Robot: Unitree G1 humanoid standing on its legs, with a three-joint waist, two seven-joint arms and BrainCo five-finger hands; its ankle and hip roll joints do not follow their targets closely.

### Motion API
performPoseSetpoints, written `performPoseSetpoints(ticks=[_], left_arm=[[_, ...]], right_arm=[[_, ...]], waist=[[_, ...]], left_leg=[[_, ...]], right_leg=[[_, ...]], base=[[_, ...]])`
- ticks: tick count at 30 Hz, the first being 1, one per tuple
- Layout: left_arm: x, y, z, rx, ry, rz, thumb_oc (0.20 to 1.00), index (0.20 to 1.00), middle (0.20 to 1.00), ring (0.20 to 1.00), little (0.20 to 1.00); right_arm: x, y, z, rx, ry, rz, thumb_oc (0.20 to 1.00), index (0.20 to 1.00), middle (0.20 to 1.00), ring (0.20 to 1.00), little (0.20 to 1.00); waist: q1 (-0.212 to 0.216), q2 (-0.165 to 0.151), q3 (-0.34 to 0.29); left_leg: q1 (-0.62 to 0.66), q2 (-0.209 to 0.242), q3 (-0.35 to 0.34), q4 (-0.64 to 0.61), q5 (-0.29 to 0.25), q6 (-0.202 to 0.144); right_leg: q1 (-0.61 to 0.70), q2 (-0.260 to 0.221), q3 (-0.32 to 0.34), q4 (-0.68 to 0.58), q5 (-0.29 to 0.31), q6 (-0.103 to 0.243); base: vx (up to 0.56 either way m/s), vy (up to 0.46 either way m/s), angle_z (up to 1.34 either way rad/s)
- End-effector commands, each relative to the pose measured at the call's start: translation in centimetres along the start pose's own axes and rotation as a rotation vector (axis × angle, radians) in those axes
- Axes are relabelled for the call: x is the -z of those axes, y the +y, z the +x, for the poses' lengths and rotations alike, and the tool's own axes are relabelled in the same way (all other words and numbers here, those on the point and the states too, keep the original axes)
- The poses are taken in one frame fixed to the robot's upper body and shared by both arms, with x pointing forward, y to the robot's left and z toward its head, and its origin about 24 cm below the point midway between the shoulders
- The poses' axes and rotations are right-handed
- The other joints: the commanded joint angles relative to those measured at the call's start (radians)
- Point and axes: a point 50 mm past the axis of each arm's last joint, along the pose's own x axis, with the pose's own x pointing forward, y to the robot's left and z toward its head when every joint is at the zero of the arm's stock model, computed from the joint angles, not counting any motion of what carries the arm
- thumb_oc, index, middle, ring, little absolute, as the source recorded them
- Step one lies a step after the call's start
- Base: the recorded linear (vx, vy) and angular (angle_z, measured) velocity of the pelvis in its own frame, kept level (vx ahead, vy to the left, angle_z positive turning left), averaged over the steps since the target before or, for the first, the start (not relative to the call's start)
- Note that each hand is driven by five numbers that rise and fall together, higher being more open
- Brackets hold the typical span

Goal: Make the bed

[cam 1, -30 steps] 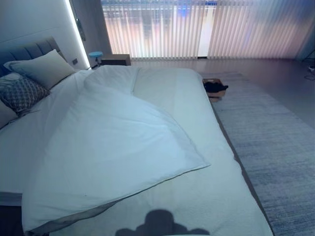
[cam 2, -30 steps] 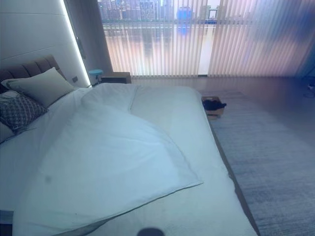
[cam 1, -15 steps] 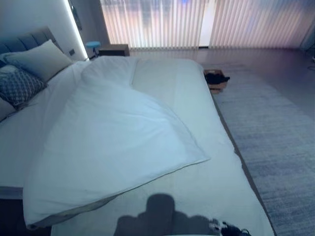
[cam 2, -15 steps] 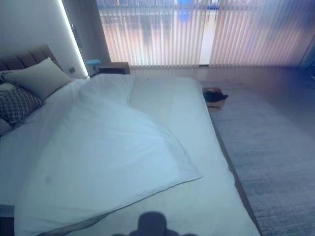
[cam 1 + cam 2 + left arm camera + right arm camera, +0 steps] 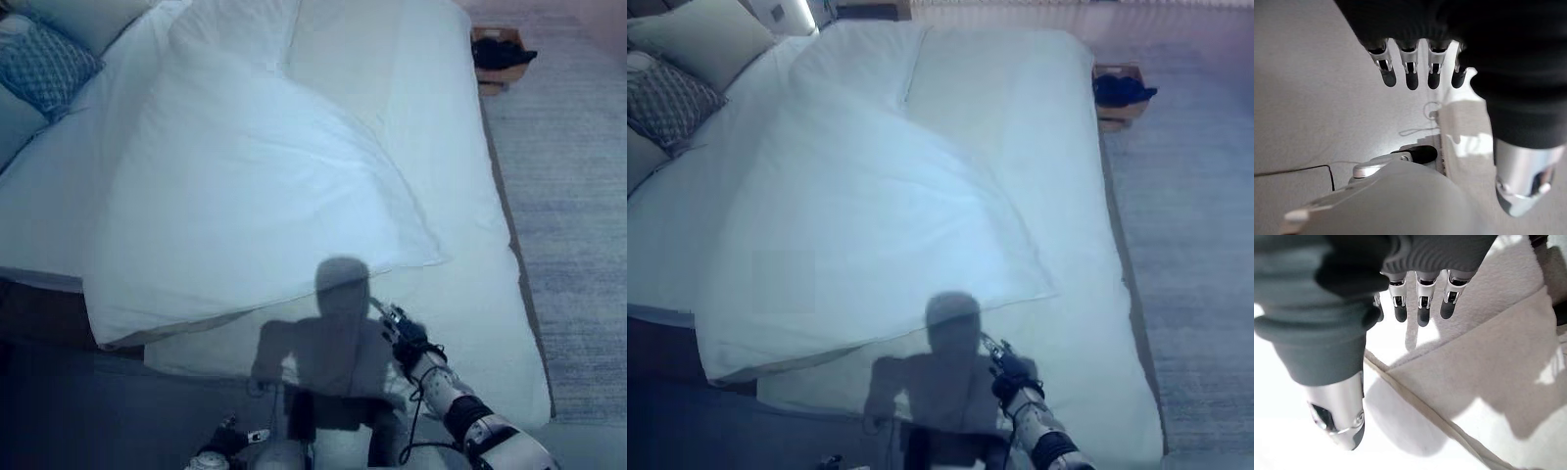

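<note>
The duvet [image 5: 245, 186] lies crooked across the bed [image 5: 460, 323], its loose corner pointing toward 4 o'clock. The right hand [image 5: 404, 331] hovers just below that edge, fingers relaxed and empty; the left hand [image 5: 1415, 63] hangs open over the floor. The reach is judged underway; next, grasp the hem.

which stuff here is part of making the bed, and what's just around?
Part of the job:
- duvet, folded back at an angle
- bed sheet bared beside it
- plain pillow and patterned pillow at the head
- right hand, open, over the bed's foot end
- left hand, open, hanging low

Just around:
- box with a dark item on the floor
- rug
</note>
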Motion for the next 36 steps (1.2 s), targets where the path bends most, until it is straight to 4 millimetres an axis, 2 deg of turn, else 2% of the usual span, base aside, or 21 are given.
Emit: performPoseSetpoints(ticks=[1, 6, 7, 8, 11, 13, 15, 17, 20, 25, 26, 27, 28, 31, 36], left_arm=[[-2.1, -1.7, 0.1, 0.03, -0.056, -0.02, 1.0, 1.0, 1.0, 1.0, 1.0], [-3.4, -2.5, 0.0, 0.051, -0.111, -0.045, 1.0, 1.0, 1.0, 1.0, 1.0], [-3.5, -2.5, 0.0, 0.051, -0.112, -0.045, 1.0, 1.0, 1.0, 1.0, 1.0], [-3.9, -2.8, -0.1, 0.062, -0.13, -0.056, 1.0, 1.0, 1.0, 1.0, 1.0], [-4.6, -3.4, -0.2, 0.084, -0.162, -0.068, 1.0, 1.0, 1.0, 1.0, 1.0], [-4.7, -3.6, -0.3, 0.088, -0.17, -0.068, 1.0, 1.0, 1.0, 1.0, 1.0], [-5.2, -4.1, -0.5, 0.108, -0.191, -0.069, 1.0, 1.0, 1.0, 1.0, 1.0], [-5.4, -4.3, -0.5, 0.114, -0.198, -0.066, 1.0, 1.0, 1.0, 1.0, 1.0], [-5.9, -4.3, -0.5, 0.115, -0.216, -0.057, 1.0, 1.0, 1.0, 1.0, 1.0], [-6.5, -4.2, -0.6, 0.116, -0.237, -0.063, 1.0, 1.0, 1.0, 1.0, 1.0], [-6.5, -4.2, -0.6, 0.116, -0.237, -0.063, 1.0, 1.0, 1.0, 1.0, 1.0], [-6.6, -4.1, -0.6, 0.114, -0.241, -0.063, 1.0, 1.0, 1.0, 1.0, 1.0], [-6.6, -4.1, -0.6, 0.114, -0.241, -0.063, 1.0, 1.0, 1.0, 1.0, 1.0], [-6.9, -3.9, -0.6, 0.11, -0.25, -0.073, 1.0, 1.0, 1.0, 1.0, 1.0], [-7.0, -3.7, -0.6, 0.108, -0.259, -0.061, 1.0, 1.0, 1.0, 1.0, 1.0]], right_arm=[[-3.6, 4.1, 0.7, -0.072, -0.126, 0.092, 1.0, 1.0, 1.0, 1.0, 1.0], [-7.6, 5.9, 1.2, -0.064, -0.23, 0.172, 1.0, 1.0, 1.0, 1.0, 1.0], [-7.7, 5.9, 1.2, -0.065, -0.23, 0.172, 1.0, 1.0, 1.0, 1.0, 1.0], [-9.1, 6.7, 1.1, -0.079, -0.269, 0.19, 1.0, 1.0, 1.0, 1.0, 1.0], [-11.6, 8.2, 0.8, -0.122, -0.347, 0.174, 1.0, 1.0, 1.0, 1.0, 1.0], [-12.3, 8.6, 0.6, -0.132, -0.369, 0.169, 1.0, 1.0, 1.0, 1.0, 1.0], [-14.1, 9.8, 0.1, -0.163, -0.432, 0.166, 1.0, 1.0, 1.0, 1.0, 1.0], [-14.7, 10.2, -0.1, -0.177, -0.454, 0.168, 1.0, 1.0, 1.0, 1.0, 1.0], [-16.8, 11.6, -0.9, -0.216, -0.525, 0.166, 1.0, 1.0, 1.0, 1.0, 1.0], [-19.5, 12.4, -1.6, -0.215, -0.593, 0.186, 1.0, 1.0, 1.0, 1.0, 1.0], [-19.5, 12.4, -1.6, -0.215, -0.593, 0.186, 1.0, 1.0, 1.0, 1.0, 1.0], [-20.6, 12.5, -1.8, -0.205, -0.609, 0.217, 1.0, 1.0, 1.0, 1.0, 1.0], [-20.6, 12.5, -1.8, -0.205, -0.609, 0.217, 1.0, 1.0, 1.0, 1.0, 1.0], [-22.4, 12.2, -2.2, -0.178, -0.638, 0.265, 1.0, 1.0, 1.0, 1.0, 1.0], [-23.7, 12.0, -2.5, -0.149, -0.667, 0.245, 1.0, 1.0, 1.0, 1.0, 1.0]], waist=[[0.022, -0.003, 0.039], [0.042, 0.015, 0.068], [0.042, 0.015, 0.068], [0.047, 0.02, 0.076], [0.052, 0.024, 0.088], [0.054, 0.026, 0.09], [0.055, 0.027, 0.097], [0.055, 0.027, 0.099], [0.058, 0.026, 0.102], [0.064, 0.029, 0.104], [0.064, 0.029, 0.104], [0.07, 0.034, 0.105], [0.07, 0.034, 0.105], [0.08, 0.041, 0.106], [0.087, 0.041, 0.11]], left_leg=[[-0.091, -0.045, -0.015, -0.01, 0.053, -0.004], [-0.144, -0.049, -0.028, -0.01, 0.065, -0.012], [-0.146, -0.049, -0.029, -0.01, 0.065, -0.012], [-0.162, -0.048, -0.035, -0.01, 0.069, -0.014], [-0.182, -0.048, -0.041, -0.01, 0.073, -0.017], [-0.186, -0.049, -0.043, -0.01, 0.073, -0.019], [-0.197, -0.052, -0.048, -0.01, 0.074, -0.021], [-0.202, -0.053, -0.048, -0.01, 0.074, -0.022], [-0.212, -0.055, -0.054, -0.01, 0.074, -0.024], [-0.228, -0.06, -0.065, -0.01, 0.076, -0.026], [-0.228, -0.06, -0.065, -0.01, 0.076, -0.026], [-0.238, -0.061, -0.067, -0.01, 0.078, -0.027], [-0.238, -0.061, -0.067, -0.01, 0.078, -0.027], [-0.254, -0.063, -0.077, -0.01, 0.082, -0.028], [-0.27, -0.066, -0.084, -0.01, 0.086, -0.028]], right_leg=[[0.056, -0.033, 0.005, 0.014, 0.018, 0.066], [0.014, -0.035, -0.007, 0.009, 0.022, 0.066], [0.012, -0.035, -0.008, 0.009, 0.022, 0.066], [0.001, -0.036, -0.014, 0.009, 0.022, 0.067], [-0.017, -0.039, -0.019, 0.01, 0.022, 0.067], [-0.021, -0.04, -0.021, 0.011, 0.023, 0.067], [-0.028, -0.042, -0.025, 0.011, 0.025, 0.069], [-0.03, -0.043, -0.025, 0.011, 0.025, 0.069], [-0.038, -0.045, -0.028, 0.011, 0.025, 0.071], [-0.051, -0.05, -0.033, 0.012, 0.03, 0.075], [-0.051, -0.05, -0.034, 0.012, 0.03, 0.075], [-0.057, -0.051, -0.035, 0.012, 0.03, 0.075], [-0.058, -0.051, -0.035, 0.012, 0.03, 0.075], [-0.07, -0.053, -0.039, 0.012, 0.032, 0.076], [-0.083, -0.054, -0.047, 0.013, 0.035, 0.078]], base=[[0.0, -0.012, 0.2], [0.01, -0.011, 0.11], [0.02, -0.003, 0.2], [0.02, -0.006, 0.21], [0.01, -0.005, 0.11], [0.01, 0.003, 0.13], [0.02, 0.007, 0.16], [0.02, 0.007, 0.09], [0.01, 0.003, 0.02], [0.0, 0.001, 0.03], [0.0, 0.001, 0.04], [0.0, -0.003, 0.05], [-0.01, -0.009, 0.08], [0.0, -0.005, 0.12], [0.0, -0.002, 0.05]])
